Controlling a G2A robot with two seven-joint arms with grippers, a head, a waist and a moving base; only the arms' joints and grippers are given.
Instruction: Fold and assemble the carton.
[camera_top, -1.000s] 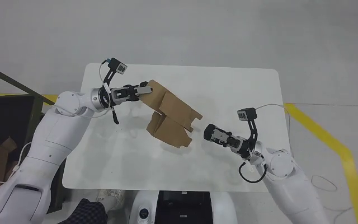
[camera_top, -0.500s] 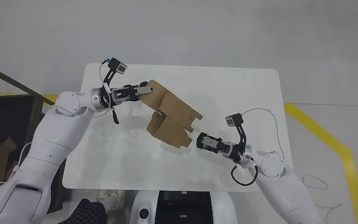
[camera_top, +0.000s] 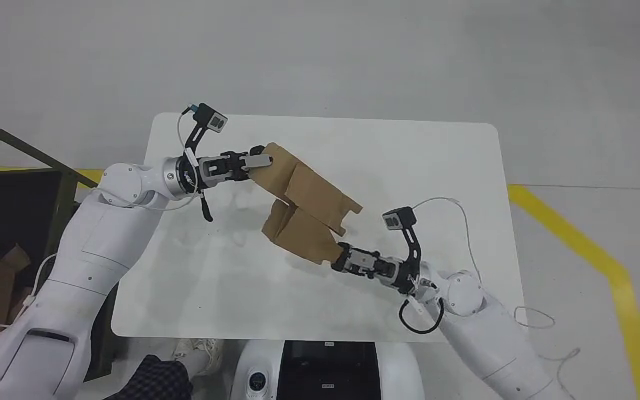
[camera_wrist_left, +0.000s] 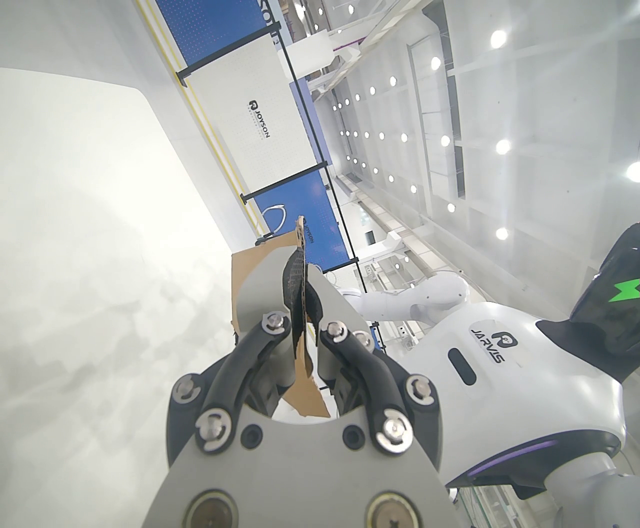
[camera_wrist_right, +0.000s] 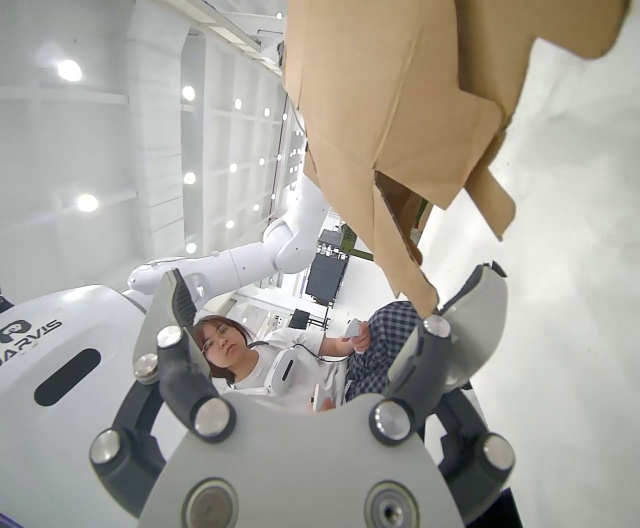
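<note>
A brown cardboard carton (camera_top: 305, 205), partly folded with loose flaps, is held up over the middle of the white table (camera_top: 430, 160). My left gripper (camera_top: 262, 160) is shut on the carton's far left flap (camera_wrist_left: 299, 280), which is pinched edge-on between the fingers. My right gripper (camera_top: 340, 260) stands open at the carton's near right corner. In the right wrist view the carton (camera_wrist_right: 400, 100) hangs just beyond my right gripper (camera_wrist_right: 330, 295), and its lowest flap tip (camera_wrist_right: 425, 300) touches one fingertip (camera_wrist_right: 475, 300).
The table has bare room to the right of the carton and along its near left part. A dark bin (camera_top: 25, 215) stands off the table's left side. A thin cable (camera_top: 470, 205) loops from the right wrist camera.
My right arm has moved left across the table, from well clear of the carton to its near right corner. The left arm and the carton have kept still.
</note>
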